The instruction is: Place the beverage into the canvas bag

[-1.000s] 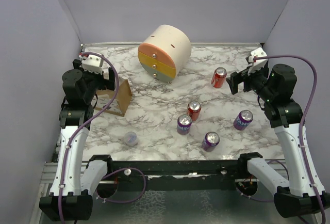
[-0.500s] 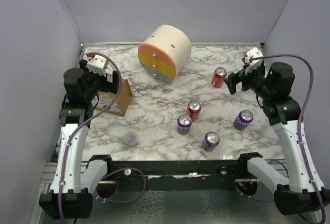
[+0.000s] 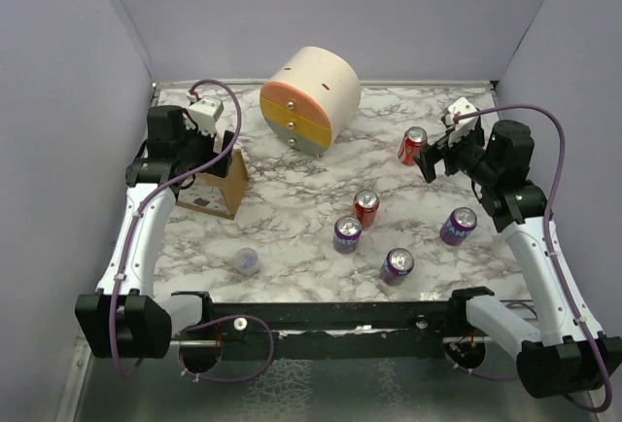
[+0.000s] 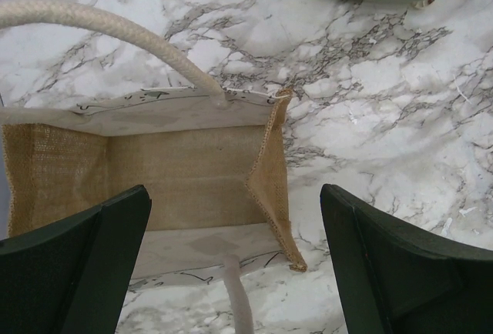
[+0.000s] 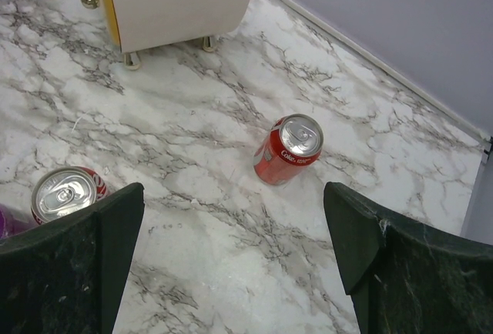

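Right wrist: right gripper [image 5: 233,222] jaws apart; centre on far can [image 5: 287,149], grip mid-body; left gripper [image 4: 235,222] jaws apart over bag [image 4: 185,172].

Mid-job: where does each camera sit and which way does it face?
Top external: above and behind the arm bases, looking down on the marble table; both arms show, left gripper and right gripper.
Left wrist: on the left arm, looking down into the open canvas bag between its fingers.
Right wrist: on the right arm, looking down at a red can between its fingers.
Shared: top and right wrist both see that can and the drawer cylinder.
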